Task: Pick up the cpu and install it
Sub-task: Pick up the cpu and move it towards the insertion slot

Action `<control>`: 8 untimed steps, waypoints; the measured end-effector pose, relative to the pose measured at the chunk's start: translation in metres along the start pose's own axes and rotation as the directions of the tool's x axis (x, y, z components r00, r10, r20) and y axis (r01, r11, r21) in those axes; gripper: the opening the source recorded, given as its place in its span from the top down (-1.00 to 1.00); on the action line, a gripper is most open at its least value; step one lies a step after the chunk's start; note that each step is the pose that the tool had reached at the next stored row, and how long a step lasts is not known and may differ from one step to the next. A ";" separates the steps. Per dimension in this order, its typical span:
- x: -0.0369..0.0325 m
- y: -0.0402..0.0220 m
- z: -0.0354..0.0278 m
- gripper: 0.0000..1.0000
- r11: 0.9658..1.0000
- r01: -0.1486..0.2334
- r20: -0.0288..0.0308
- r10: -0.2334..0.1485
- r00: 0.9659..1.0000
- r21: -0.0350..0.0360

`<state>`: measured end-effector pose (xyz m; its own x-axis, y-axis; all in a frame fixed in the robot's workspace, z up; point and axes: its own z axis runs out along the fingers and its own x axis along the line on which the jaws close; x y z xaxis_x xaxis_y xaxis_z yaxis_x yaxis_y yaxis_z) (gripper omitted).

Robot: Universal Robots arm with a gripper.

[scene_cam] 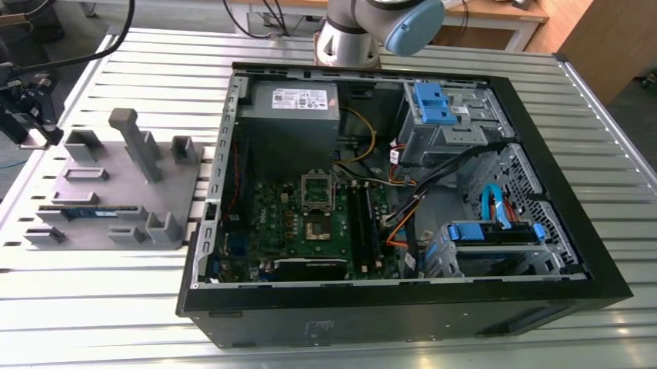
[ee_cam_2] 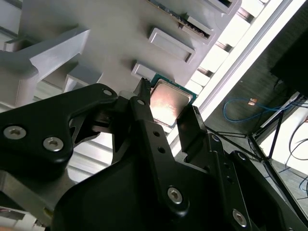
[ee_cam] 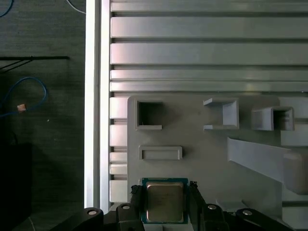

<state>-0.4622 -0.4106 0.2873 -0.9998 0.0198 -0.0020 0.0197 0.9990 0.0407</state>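
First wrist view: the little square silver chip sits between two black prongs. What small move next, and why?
Probably a short, straight lift. The black tool looks shut on the small square silver chip, fingers against two opposite edges, over the grey plastic tray. Rising straight should clear the tray's raised pockets before any sideways travel.

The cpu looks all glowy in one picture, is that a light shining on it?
Yes: in the second wrist view the cpu shows bright pinkish glare on top; in the first wrist view it looks duller, while the table edge is washed out white.
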 end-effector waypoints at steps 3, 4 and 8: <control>0.0000 0.0002 -0.0045 0.06 1.000 0.000 0.000 0.000 1.000 0.000; 0.0000 0.0002 -0.0060 0.06 1.000 0.000 0.000 0.000 1.000 0.000; 0.0000 0.0005 -0.0121 0.06 1.000 0.000 0.000 0.000 1.000 0.000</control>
<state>-0.4622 -0.4106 0.2994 -0.9998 0.0198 -0.0020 0.0197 0.9990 0.0407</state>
